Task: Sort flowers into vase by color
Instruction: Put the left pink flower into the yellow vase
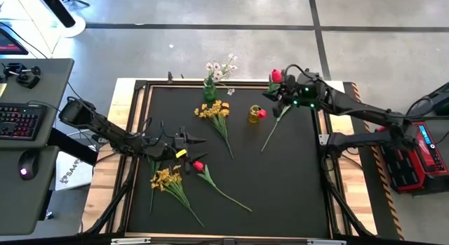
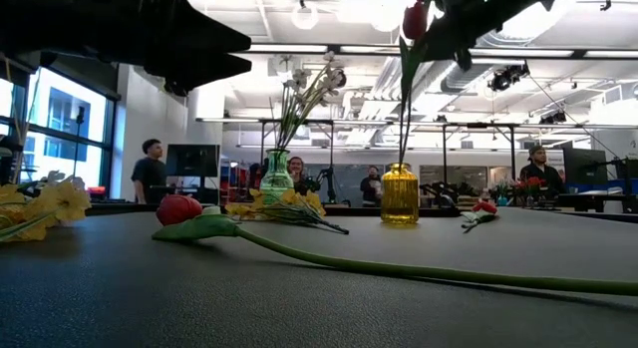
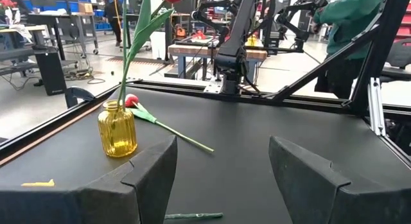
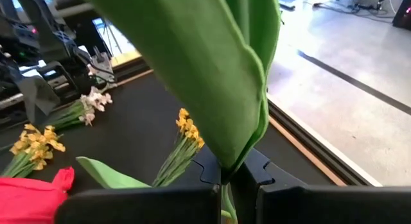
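Observation:
My right gripper (image 1: 280,90) is shut on a red tulip (image 2: 414,19) above the yellow vase (image 1: 254,114), which also shows in the low view (image 2: 400,193). The tulip's stem (image 2: 404,109) is not in the vase mouth. My left gripper (image 1: 189,141) is open and empty over the mat, left of centre, its fingers (image 3: 154,166) wide apart. A second red tulip (image 1: 198,165) lies on the mat just near of it. A third red tulip (image 1: 262,113) lies beside the yellow vase. White blossoms (image 1: 221,68) stand in a green vase (image 1: 209,92). My right gripper pinches the red tulip between its two fingers on the upper stem and leaf base (image 4: 226,185), a little below the bloom. The fingers come from the table's right side, across the stem. The tulip stands nearly upright, its lower end outside the yellow vase (image 3: 117,129).
One yellow daffodil bunch (image 1: 214,111) lies between the two vases, another (image 1: 166,178) at the near left. The black mat (image 1: 295,182) has a raised frame. People and desks show in the room beyond (image 2: 150,169).

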You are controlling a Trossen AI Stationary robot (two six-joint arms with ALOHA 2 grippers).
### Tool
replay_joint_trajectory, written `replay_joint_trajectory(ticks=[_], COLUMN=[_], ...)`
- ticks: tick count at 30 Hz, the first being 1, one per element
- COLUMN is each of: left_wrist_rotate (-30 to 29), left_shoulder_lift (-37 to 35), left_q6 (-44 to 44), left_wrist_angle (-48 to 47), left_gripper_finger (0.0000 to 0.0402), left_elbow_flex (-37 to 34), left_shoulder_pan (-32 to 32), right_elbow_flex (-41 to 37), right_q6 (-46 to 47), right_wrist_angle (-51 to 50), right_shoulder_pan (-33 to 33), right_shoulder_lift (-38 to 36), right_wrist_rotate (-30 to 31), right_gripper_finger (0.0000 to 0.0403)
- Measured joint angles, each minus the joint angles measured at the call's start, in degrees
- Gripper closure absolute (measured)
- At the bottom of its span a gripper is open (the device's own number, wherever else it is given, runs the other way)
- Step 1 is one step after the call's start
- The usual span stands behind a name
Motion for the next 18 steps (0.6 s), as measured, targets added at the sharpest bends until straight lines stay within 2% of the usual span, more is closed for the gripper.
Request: replay_joint_trajectory(ticks=[5,13,18], left_wrist_rotate=[0.0,0.1,0.1], left_shoulder_lift=[0.0,0.0,0.0], left_q6=[0.0,0.0,0.0], left_wrist_angle=[0.0,0.0,0.0], left_gripper_finger=[0.0167,0.0167,0.0167], left_elbow_flex=[0.0,0.0,0.0], left_shoulder_pan=[0.0,0.0,0.0], right_elbow_flex=[0.1,9.0,10.3], right_q6=[-0.4,-2.3,-2.5], right_wrist_angle=[0.0,-8.0,-8.2], right_shoulder_pan=[-0.1,0.3,0.3], right_shoulder_lift=[1.0,1.0,1.6], right_wrist_rotate=[0.1,3.5,3.5], right_gripper_finger=[0.0403,0.0403,0.0403])
